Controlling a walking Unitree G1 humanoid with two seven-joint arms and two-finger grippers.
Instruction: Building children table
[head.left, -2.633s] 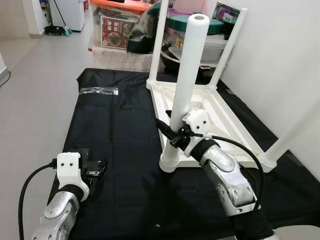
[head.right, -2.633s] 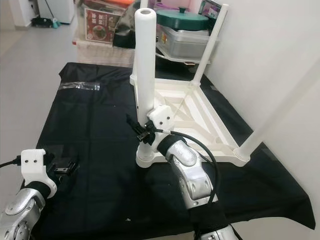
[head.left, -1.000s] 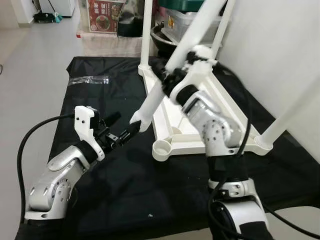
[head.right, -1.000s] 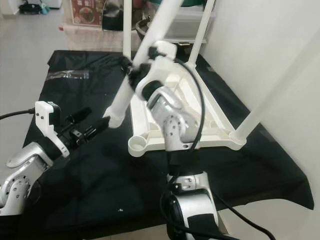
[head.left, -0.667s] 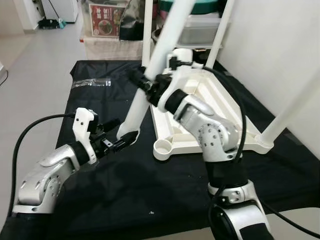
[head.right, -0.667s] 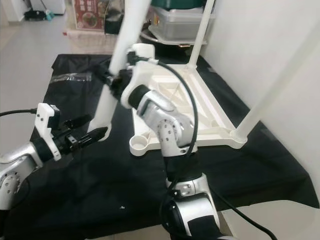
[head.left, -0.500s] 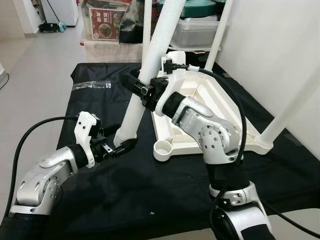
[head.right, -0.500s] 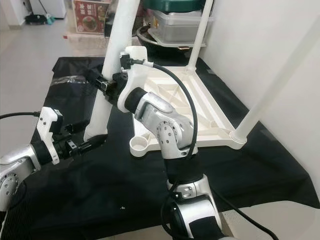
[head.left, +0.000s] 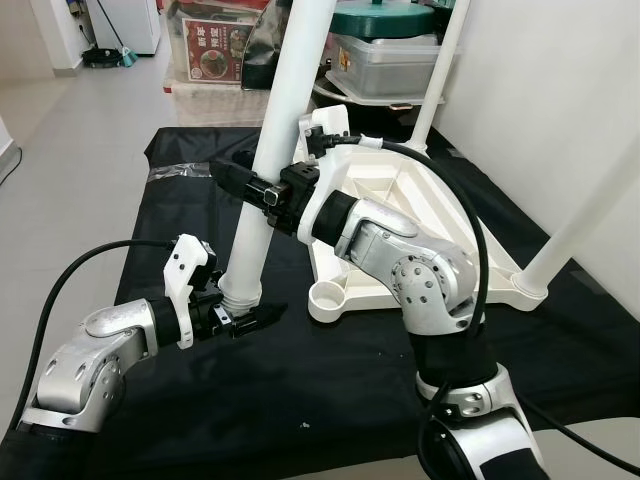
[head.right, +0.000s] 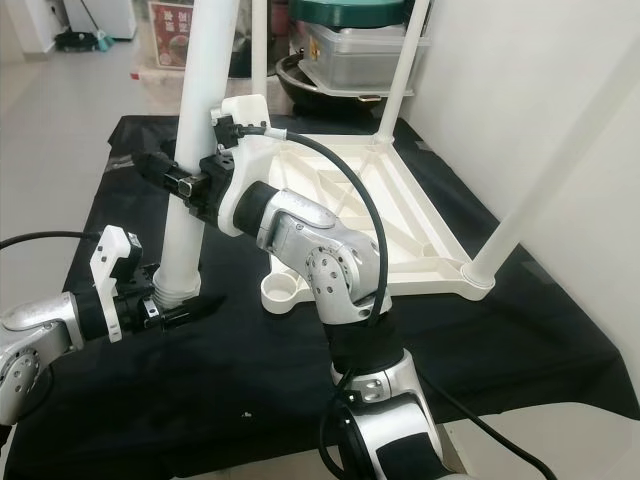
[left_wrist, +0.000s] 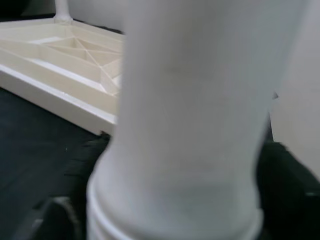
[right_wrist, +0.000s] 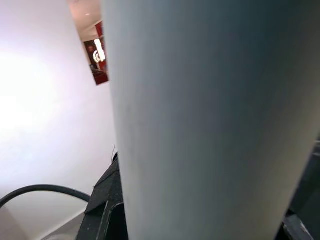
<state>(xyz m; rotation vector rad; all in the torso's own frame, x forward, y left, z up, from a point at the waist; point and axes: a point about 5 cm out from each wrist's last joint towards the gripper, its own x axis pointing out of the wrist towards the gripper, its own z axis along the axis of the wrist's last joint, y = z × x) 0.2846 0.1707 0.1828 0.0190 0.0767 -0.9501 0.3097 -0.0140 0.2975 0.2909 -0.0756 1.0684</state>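
Left eye view gives me the best read: my right end effector (head.left: 262, 190) is clamped around the middle of a loose white table leg (head.left: 272, 155). The leg's long axis runs nearly upright, tilted slightly so its top leans away from me and to my right, and its flared socket end (head.left: 241, 290) points down at the black cloth (head.left: 190, 230). My left end effector (head.left: 245, 318) sits at that lower end with its fingers spread either side of the flare; I can't tell whether they touch it, since the left wrist view is blurred. The leg stands just left of the upturned white tabletop (head.left: 400, 205), near its empty corner socket (head.left: 326, 298). Three fitted legs rise from the other corners.
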